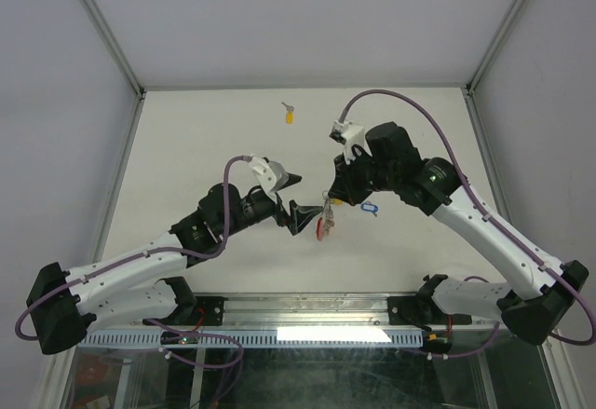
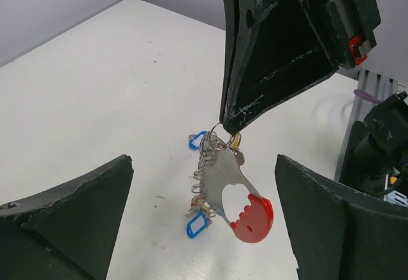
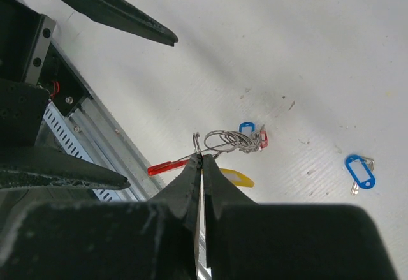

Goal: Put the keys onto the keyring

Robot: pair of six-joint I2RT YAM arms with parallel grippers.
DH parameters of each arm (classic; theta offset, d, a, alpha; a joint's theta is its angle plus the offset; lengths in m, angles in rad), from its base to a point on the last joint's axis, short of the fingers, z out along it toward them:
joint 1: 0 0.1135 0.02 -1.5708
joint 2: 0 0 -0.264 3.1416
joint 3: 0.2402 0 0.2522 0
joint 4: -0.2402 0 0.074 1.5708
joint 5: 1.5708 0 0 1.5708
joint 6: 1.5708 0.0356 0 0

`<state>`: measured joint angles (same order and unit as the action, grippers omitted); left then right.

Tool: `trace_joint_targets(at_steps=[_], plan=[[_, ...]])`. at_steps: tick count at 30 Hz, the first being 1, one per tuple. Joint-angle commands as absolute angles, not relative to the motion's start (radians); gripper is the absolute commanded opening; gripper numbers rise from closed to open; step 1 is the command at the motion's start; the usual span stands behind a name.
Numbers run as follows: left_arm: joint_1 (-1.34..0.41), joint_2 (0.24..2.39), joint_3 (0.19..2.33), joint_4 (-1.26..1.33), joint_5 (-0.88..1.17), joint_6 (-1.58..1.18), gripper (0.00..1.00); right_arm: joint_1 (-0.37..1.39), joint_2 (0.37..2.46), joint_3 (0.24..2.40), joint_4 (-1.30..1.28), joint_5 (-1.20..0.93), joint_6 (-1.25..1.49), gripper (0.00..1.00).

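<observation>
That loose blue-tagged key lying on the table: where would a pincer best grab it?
Probably by its blue plastic tag, coming straight down. It lies flat on the table, and the tag is its largest part. Close across the tag's narrow sides.

Top view looks down; both wrist views closely share the keyring (image 2: 217, 171).

No writing, brand or number is legible in any view. The blue plastic key tag (image 3: 360, 172) at the right of the right wrist view has a white insert — too small to read.
</observation>
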<state>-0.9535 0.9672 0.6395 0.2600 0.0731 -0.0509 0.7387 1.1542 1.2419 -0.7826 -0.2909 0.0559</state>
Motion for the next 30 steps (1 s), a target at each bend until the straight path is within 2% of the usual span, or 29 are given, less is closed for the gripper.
trace_joint_targets(at_steps=[1, 8, 22, 30], plan=[[-0.942, 0.995, 0.691, 0.296, 0.035, -0.013, 0.92, 0.746, 1.168, 1.331, -0.789, -0.229, 0.18, 0.0], [-0.943, 1.053, 0.706, 0.336, 0.056, -0.002, 0.92, 0.746, 1.188, 1.356, -0.773, -0.204, 0.279, 0.0], [-0.949, 1.1, 0.706, 0.33, 0.131, 0.037, 0.68, 0.745, 1.199, 1.38, -0.777, -0.219, 0.31, 0.0], [-0.95, 1.108, 0.724, 0.307, 0.133, 0.061, 0.65, 0.746, 1.207, 1.399, -0.819, -0.207, 0.273, 0.0]])
